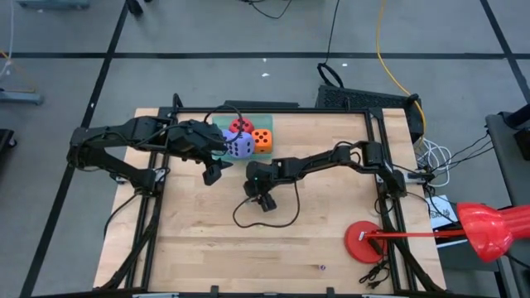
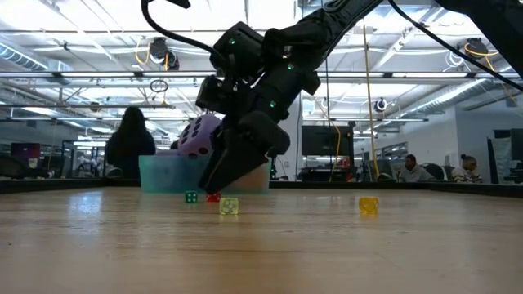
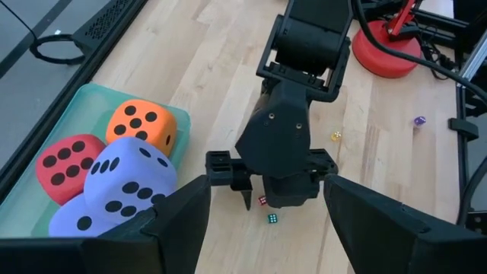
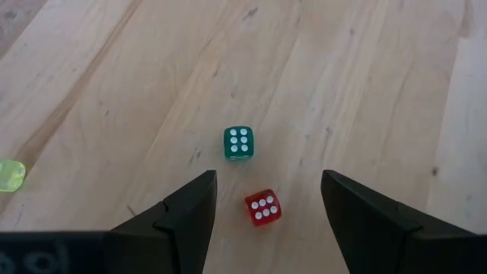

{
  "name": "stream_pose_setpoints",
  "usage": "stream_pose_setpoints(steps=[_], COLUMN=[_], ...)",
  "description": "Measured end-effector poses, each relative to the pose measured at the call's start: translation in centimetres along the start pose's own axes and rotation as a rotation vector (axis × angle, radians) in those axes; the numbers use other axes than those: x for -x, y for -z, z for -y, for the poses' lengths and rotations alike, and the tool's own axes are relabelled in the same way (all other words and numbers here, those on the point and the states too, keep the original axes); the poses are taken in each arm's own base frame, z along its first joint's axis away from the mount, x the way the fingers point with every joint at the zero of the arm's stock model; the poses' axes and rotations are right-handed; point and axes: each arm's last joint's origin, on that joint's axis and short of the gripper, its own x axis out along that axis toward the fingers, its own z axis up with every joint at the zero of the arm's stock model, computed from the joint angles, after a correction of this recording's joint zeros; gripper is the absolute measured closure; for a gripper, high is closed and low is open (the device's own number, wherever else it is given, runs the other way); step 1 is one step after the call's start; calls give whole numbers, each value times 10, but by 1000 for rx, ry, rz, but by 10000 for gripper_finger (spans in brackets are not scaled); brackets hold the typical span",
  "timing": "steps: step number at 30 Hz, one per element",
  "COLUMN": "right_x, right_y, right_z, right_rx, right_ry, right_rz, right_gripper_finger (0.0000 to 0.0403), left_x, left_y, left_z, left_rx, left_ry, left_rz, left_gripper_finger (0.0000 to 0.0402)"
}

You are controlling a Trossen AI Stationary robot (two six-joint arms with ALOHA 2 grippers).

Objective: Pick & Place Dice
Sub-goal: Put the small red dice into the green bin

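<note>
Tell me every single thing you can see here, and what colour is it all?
Big soft dice: four, one orange, one red, two purple-blue, piled in the tray.
Tray: one, teal-green, at the far edge of the table.
Tiny red die: one, on the table between the right arm's fingers.
Tiny green die: one, just beyond the red one.
Tiny yellow dice: two, out on the table, one close to the red and green pair, one farther off.
Tiny purple die: one, off toward the table's edge.
Round base: one, red, on the table's near right corner.
Table: one, light wood.
People: several, seated in the room behind.
Left end effector: open, beside the tray.
Right end effector: open, low over the tiny red die.
</note>
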Motion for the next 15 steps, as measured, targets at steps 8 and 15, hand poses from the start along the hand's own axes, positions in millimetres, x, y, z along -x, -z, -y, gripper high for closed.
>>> stream_pose_setpoints(steps=[8, 15], right_x=[0, 0], right_y=[2, 2], right_z=[-1, -1], right_rx=[2, 17], right_ry=[-7, -9], right_rz=[-21, -23], right_gripper_finger=[177, 177], left_x=[0, 0], left_y=[0, 0], left_z=[0, 0], left_rx=[0, 0], left_ry=[0, 0], left_rz=[0, 0], left_gripper_finger=[135, 135])
